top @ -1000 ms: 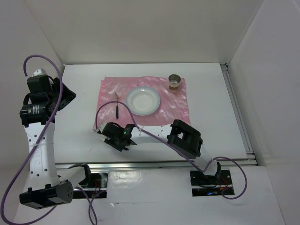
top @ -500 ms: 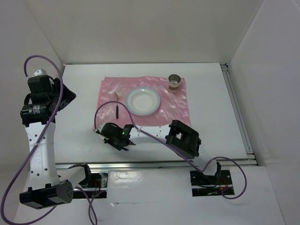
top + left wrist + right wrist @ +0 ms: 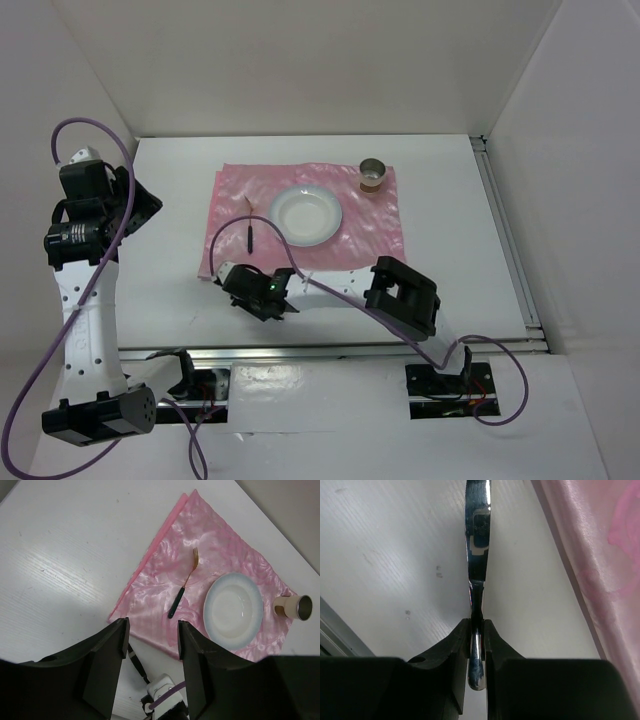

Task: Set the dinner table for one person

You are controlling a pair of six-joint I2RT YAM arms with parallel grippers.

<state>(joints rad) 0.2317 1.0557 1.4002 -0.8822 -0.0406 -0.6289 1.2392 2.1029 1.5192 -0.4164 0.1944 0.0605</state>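
Knife (image 3: 477,540) pinched, not yet placed
My right gripper (image 3: 477,629) has closed on the knife; the plate (image 3: 307,213) sits off its right side.

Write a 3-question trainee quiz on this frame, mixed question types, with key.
1. True or false: the fork lies inside the plate.
2. Multiple choice: what is the right gripper shut on? A) the fork B) a metal knife C) nothing
3. Fill in: the cup stands on a far corner of the pink ____.

Key:
1. False. It lies on the cloth, beside the plate.
2. B.
3. cloth
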